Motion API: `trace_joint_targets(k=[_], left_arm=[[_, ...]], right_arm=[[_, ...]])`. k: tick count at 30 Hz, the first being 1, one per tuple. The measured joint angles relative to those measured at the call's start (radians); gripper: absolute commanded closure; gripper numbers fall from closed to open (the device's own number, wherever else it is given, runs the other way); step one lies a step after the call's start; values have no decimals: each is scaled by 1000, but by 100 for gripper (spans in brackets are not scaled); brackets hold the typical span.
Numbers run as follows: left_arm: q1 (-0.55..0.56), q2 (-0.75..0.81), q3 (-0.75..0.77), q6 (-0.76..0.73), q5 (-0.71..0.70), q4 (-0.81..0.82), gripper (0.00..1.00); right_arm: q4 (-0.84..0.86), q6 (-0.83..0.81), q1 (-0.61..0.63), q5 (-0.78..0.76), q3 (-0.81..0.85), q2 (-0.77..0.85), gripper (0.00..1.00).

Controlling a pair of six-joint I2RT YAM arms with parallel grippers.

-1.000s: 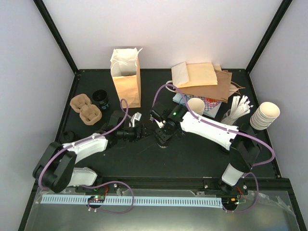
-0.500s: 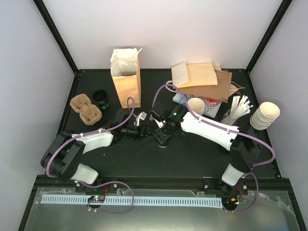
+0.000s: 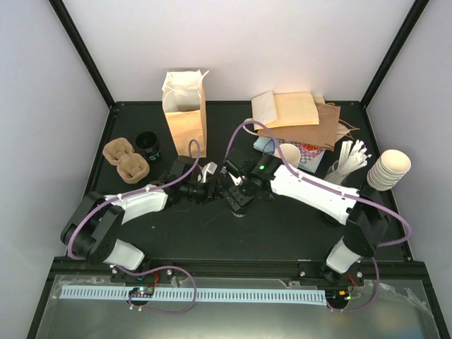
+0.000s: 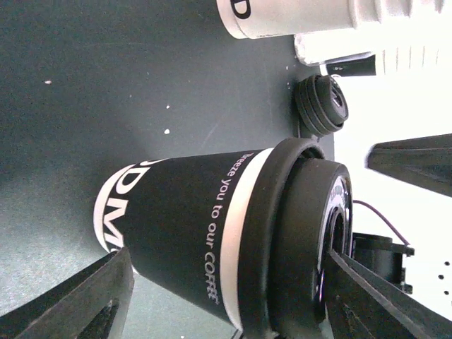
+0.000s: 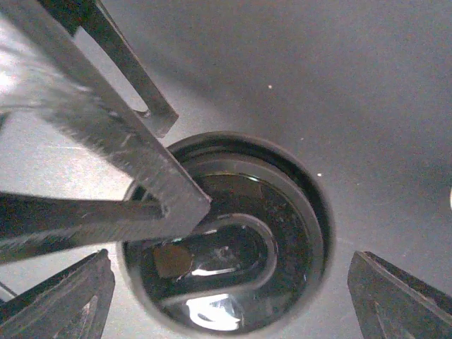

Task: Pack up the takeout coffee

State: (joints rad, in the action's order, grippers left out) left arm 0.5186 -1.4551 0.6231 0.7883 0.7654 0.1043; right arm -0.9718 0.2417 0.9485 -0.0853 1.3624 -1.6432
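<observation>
The takeout coffee (image 4: 183,212) is a small cup with a broad black printed band, a cream strip under the rim and a black lid (image 4: 296,233). It stands on the dark table. In the top view both grippers hide it. My left gripper (image 4: 227,253) is open and turned on its side, one finger by the cup's base and the other finger (image 5: 141,155) hanging over the lid (image 5: 282,212). No touch shows. My right gripper (image 5: 229,282) hovers straight above the lid, open wide, with a finger on each side. The two grippers meet mid-table, left (image 3: 214,185) and right (image 3: 236,192).
An open brown paper bag (image 3: 186,113) stands upright at the back left. Pulp cup trays (image 3: 126,159) and a black tub (image 3: 147,145) lie left of it. Flat paper bags (image 3: 296,116), a lidless cup (image 3: 287,154), a cup stack (image 3: 390,168) and black lids (image 4: 321,104) fill the right.
My left arm has reached to the right, up to the cup. The right gripper's jaws have spread wider above the lid, and that arm has shifted slightly.
</observation>
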Motion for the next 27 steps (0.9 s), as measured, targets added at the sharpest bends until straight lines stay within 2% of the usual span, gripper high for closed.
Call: trace_joint_targets(k=[7,11,13,20,27], left_arm=[[0,70,55,-77,-50,-140,18],[7,134,117,-158,-97,-244,15],[33,159,160,-217,-146,-316,12],[233,158,384,-398,-407,-599,1],[325,16,555,-470,-620,-790,1]], right_arm=[[7,23,-24,18,-1,151,7],[61,36,-114,96,-49,249,9],[98,48,-175,157,-103,294,11],[278,123,-368,392,-349,425,20],[406,220,-444,448,-478,534,22]])
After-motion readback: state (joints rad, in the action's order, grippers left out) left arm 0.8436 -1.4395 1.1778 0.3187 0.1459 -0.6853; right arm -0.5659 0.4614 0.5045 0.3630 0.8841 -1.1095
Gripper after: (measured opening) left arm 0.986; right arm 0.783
